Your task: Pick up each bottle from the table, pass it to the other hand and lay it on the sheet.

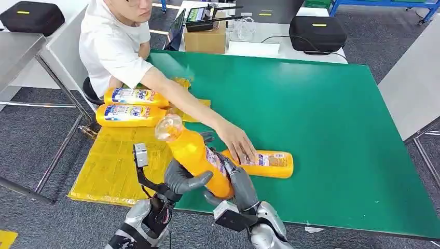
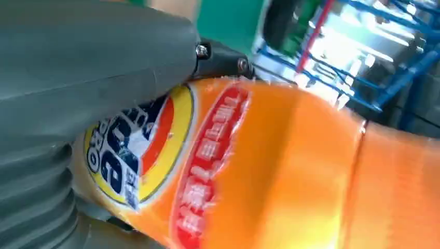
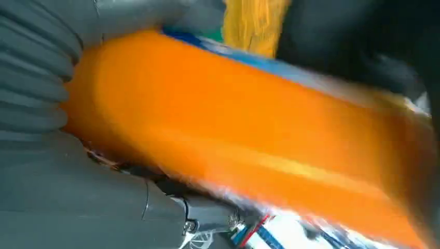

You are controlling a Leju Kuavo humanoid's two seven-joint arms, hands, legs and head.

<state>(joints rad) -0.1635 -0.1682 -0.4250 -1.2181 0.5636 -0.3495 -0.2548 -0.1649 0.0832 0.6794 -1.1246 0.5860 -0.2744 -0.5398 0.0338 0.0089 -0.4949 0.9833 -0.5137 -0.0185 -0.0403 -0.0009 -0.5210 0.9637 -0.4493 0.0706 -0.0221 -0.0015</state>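
An orange bottle point(image 1: 200, 158) is gripped by both robot hands above the near edge of the green table point(image 1: 332, 119), tilted, its clear cap toward the yellow sheet point(image 1: 111, 166). The left hand point(image 1: 184, 179) is wrapped around the bottle's lower body from the sheet side; the right hand point(image 1: 239, 181) is clasped on its base. Two bottles point(image 1: 132, 106) are laid side by side on the sheet. Another bottle point(image 1: 267, 163) is lying on the table, touched by a person's hand point(image 1: 236, 142).
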